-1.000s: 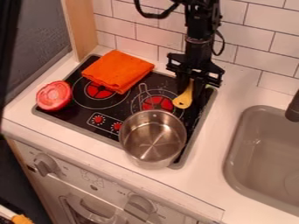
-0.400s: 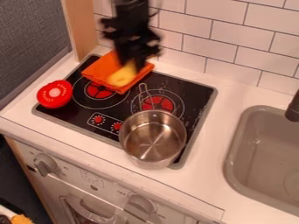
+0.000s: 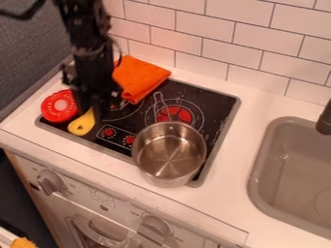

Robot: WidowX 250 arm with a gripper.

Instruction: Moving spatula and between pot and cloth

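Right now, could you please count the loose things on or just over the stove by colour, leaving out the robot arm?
Orange: 1, the cloth
Red: 1, the round item
Yellow: 1, the spatula
Silver: 1, the pot
Total: 4

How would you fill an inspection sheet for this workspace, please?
surface: black toy stove set in white counter
job's things: yellow spatula by the stove's front left corner; shiny metal pot at its front right; folded orange cloth at the back left
clutter: round red object, left of the spatula
gripper: black, at the spatula's upper end
cables: one black cable, upper left
surroundings: white wall tiles behind, grey sink at right
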